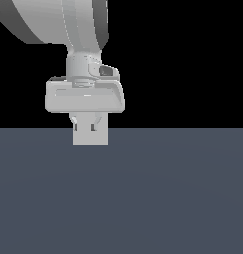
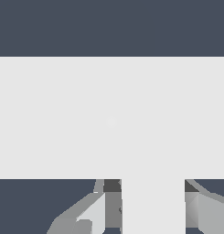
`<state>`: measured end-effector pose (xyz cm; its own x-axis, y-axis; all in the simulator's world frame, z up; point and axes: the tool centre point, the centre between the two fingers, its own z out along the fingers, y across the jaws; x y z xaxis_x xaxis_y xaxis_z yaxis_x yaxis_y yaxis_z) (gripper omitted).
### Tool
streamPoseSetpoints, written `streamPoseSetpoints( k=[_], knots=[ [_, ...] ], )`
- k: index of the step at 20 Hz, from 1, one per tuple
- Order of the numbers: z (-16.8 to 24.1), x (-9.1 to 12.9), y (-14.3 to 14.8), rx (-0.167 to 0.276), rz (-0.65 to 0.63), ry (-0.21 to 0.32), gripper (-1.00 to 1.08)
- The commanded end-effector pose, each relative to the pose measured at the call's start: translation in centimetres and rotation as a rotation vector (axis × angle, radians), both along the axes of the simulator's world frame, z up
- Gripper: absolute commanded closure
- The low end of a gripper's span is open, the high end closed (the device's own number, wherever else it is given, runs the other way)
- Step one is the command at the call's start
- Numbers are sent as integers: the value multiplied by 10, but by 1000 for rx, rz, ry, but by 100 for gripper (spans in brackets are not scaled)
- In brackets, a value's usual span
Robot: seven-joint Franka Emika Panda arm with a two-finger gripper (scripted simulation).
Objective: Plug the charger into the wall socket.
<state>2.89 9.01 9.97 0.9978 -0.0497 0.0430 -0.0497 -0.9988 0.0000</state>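
Exterior view: big grey robot arm [image 1: 58, 20] nearest; pale gripper [image 1: 86, 124] hangs above dark blue-grey desk [image 1: 143, 198], pinching small white-grey boxy charger [image 1: 91, 136]; wall socket not visible here; open room all round

Wrist view: gripper fingers [image 2: 93, 215] flank charger [image 2: 152, 205]; flat light-grey wall socket panel [image 2: 111, 118] fills frame, straight edges; judgement: keep charger square, push slowly, no tilt

The charger [image 1: 91, 135] sits directly below the gripper [image 1: 86, 122], between its fingers [image 1: 75, 120], at the exterior view's left of centre. The floor [image 1: 143, 198] spreads beneath and in front of both. In the wrist view, the charger [image 2: 111, 119] lies between the fingers [image 2: 93, 215].
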Motion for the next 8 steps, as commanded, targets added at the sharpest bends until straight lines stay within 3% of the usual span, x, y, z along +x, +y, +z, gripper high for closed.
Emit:
streamPoseSetpoints(
  k=[1, 8],
  knots=[
    [0, 7, 0, 0, 0, 0, 108],
    [0, 14, 0, 0, 0, 0, 108]
  ],
)
